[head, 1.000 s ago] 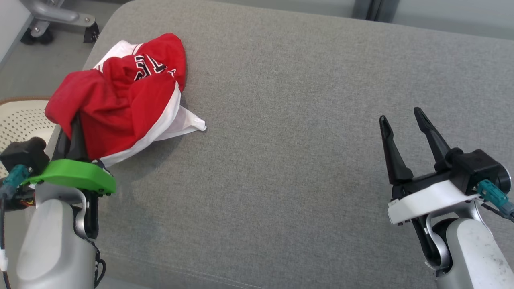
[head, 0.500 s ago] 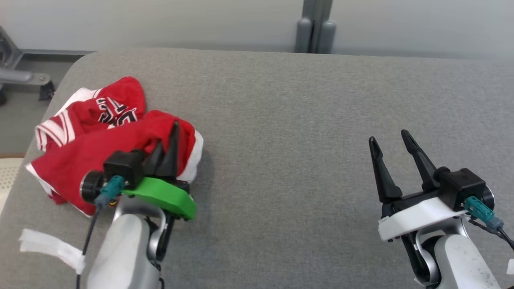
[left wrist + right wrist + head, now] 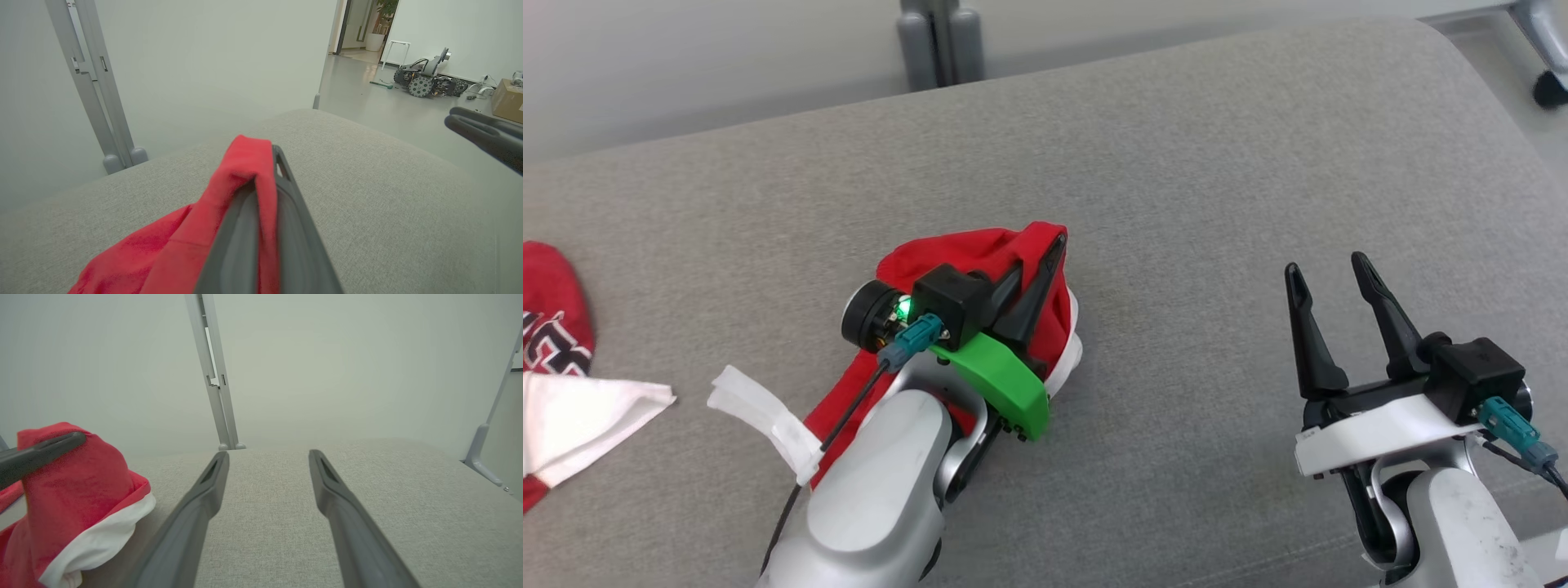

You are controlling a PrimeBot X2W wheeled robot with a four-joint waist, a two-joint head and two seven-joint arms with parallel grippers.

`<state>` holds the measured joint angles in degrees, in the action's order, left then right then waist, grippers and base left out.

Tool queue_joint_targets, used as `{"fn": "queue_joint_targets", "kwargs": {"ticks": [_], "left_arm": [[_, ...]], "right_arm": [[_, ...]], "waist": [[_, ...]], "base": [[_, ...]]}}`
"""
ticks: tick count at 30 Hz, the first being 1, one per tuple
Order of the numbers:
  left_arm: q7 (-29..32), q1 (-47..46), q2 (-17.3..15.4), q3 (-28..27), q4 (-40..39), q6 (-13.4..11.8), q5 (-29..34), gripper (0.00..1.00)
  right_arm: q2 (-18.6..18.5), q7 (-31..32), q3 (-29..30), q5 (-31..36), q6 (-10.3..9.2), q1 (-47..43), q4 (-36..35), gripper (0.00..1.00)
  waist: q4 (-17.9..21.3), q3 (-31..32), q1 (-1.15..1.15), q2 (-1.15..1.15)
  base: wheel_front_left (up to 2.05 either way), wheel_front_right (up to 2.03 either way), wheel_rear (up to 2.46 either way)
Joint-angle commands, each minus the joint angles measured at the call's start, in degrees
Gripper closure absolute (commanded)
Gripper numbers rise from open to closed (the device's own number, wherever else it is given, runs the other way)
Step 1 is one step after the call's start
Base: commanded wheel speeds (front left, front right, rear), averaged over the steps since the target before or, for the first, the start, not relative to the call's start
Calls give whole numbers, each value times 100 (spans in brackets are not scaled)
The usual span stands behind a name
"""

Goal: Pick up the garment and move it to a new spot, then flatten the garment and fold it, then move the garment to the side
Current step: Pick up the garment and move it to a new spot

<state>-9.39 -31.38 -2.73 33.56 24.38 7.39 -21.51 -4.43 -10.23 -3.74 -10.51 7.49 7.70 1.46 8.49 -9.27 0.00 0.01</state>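
Note:
The garment (image 3: 947, 255) is red cloth with a white band, bunched up near the middle of the grey padded surface (image 3: 1176, 204). My left gripper (image 3: 1052, 249) is shut on a fold of it, and red fabric (image 3: 229, 179) drapes over the closed fingers (image 3: 286, 192) in the left wrist view. More red and white cloth with black lettering (image 3: 547, 343) lies at the far left edge; the two are separate. My right gripper (image 3: 1325, 265) stands open and empty at the lower right, well to the right of the garment (image 3: 77, 477). Its spread jaws (image 3: 269, 454) frame bare upholstery.
A pale wall and a grey post (image 3: 939, 41) stand behind the surface's far edge. The surface's rounded right end lies beside a caster (image 3: 1547, 86). Past that end, on the floor, are a wheeled machine (image 3: 425, 79) and a cardboard box (image 3: 506, 100).
The head camera has swung to the right. My left gripper has carried the gripped fold from the left end toward the middle, pulling the garment away from the lettered cloth. The right gripper stays open.

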Motion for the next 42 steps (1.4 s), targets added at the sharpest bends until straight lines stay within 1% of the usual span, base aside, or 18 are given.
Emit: {"fn": "queue_joint_targets", "kwargs": {"ticks": [1, 2, 3, 7, 11, 12, 18, 21, 27, 30, 33, 36, 42], "left_arm": [[-19, -106, -37, 59, 112, -18, -78, 100], [-70, -164, -37, 124, 192, -44, -124, 63], [-112, -191, -37, 187, 244, -57, -151, 0], [-352, -197, -36, 376, 213, -191, -189, 0], [-507, 51, -64, 311, -92, -396, -113, 0], [-539, 135, -131, 236, -211, -488, -93, 0], [-575, 705, -506, -98, -761, -772, -150, 0], [-580, 997, -742, -339, -941, -967, -217, 0], [-579, 1522, -1104, -947, -1139, -1347, -456, 0], [-580, 1762, -1255, -1250, -1220, -1481, -532, 0], [-581, 1988, -1366, -1502, -1335, -1548, -566, 0], [-581, 2158, -1407, -1619, -1393, -1506, -530, 0], [-577, 2394, -1374, -1584, -1275, -1370, -432, 0]], "right_arm": [[24, -56, 17, -24, 1, 96, 14, 0], [38, -80, 20, -26, 1, 112, 29, 0], [50, -103, 27, 0, 1, 115, 42, 0], [77, -155, 30, 39, 1, 133, 101, 0], [84, -174, 19, 77, 1, 120, 127, 0], [85, -162, 1, 95, 1, 115, 126, 0], [55, -61, 35, 133, 1, -59, 91, 0], [16, -5, 64, 122, 1, -114, 47, 0], [-11, 106, 110, 138, 1, -286, -34, 0], [-22, 154, 119, 136, 1, -373, -75, 0], [-36, 211, 128, 119, 1, -453, -129, 0], [-32, 288, 144, 126, 1, -543, -177, 0], [-10, 349, 179, 107, 1, -760, -224, 0]], "waist": [[738, -621, 0, -1], [740, -651, 0, -1], [725, -665, 0, -1], [508, -608, 0, -1], [142, -386, 0, -1], [45, -323, 0, -1], [-491, 41, 0, -1], [-703, 171, 0, -1], [-961, 370, 0, -1], [-1018, 453, 0, -1], [-1035, 513, 0, -1], [-1009, 556, 0, -1], [-910, 713, 0, -1]], "base": [[0, 0, 0], [0, 0, 0], [0, 0, 0], [0, 0, 0], [0, 0, 0], [0, 0, 0], [0, 0, 0], [0, 0, 0], [0, 0, 0], [0, 0, 0], [0, 0, 0], [0, 0, 0], [0, 0, 0]]}}
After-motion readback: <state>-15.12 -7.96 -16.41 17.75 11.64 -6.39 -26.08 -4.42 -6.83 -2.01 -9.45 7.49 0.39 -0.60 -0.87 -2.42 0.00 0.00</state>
